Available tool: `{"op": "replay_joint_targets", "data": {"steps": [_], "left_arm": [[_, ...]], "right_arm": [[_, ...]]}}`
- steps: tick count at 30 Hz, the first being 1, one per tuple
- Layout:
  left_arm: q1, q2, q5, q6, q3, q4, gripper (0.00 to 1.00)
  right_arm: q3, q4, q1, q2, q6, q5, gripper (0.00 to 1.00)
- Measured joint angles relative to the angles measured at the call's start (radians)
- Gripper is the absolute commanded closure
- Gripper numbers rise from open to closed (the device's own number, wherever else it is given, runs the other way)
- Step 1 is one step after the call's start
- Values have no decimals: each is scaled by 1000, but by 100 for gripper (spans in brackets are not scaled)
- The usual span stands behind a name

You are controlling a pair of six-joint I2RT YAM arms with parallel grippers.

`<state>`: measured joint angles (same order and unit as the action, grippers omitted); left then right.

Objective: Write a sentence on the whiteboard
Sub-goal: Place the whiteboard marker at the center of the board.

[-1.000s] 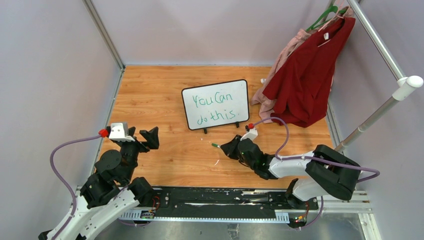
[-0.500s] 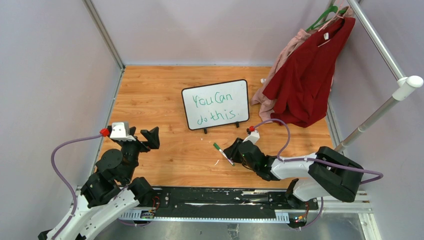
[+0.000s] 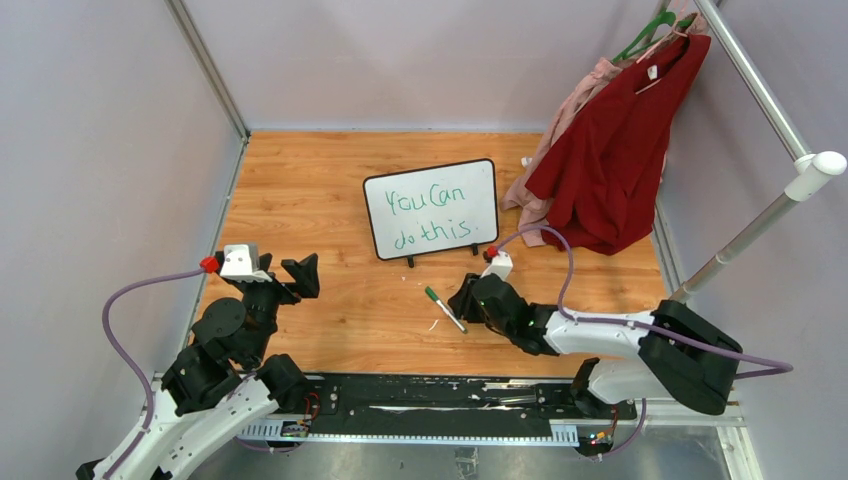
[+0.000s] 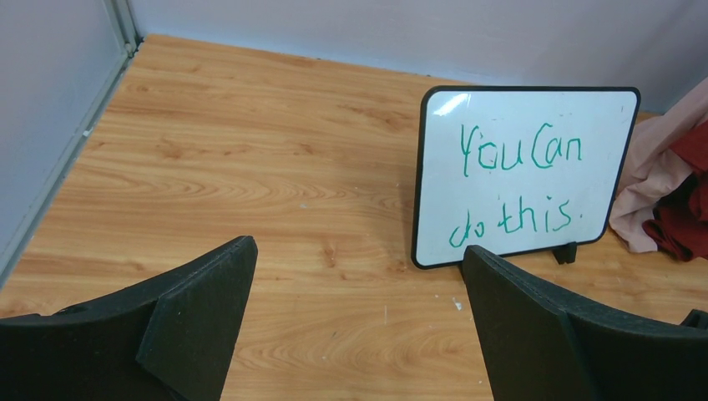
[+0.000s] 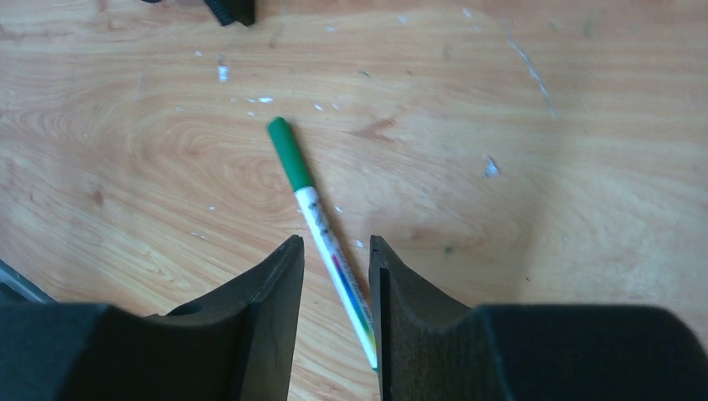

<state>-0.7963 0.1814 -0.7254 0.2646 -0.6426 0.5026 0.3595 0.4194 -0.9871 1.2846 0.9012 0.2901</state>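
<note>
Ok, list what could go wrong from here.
1. The marker lies slanted on the table, its rear end between the right fingers. A skewed retreat could drag or roll it.
2. The whiteboard stands upright just beyond those fingers. A bump could tip it, or a brush could smear the sentence.
</note>
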Motion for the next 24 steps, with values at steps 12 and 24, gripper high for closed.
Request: {"op": "replay_joint_targets", "data": {"steps": [12, 24], "left_arm": [[0, 9, 0, -1, 0, 0, 0], [0, 19, 6, -1, 0, 1, 0]], "right_arm": [[363, -470, -21, 65, -419, -24, 50], [388, -613, -22, 170, -594, -172, 48]]}}
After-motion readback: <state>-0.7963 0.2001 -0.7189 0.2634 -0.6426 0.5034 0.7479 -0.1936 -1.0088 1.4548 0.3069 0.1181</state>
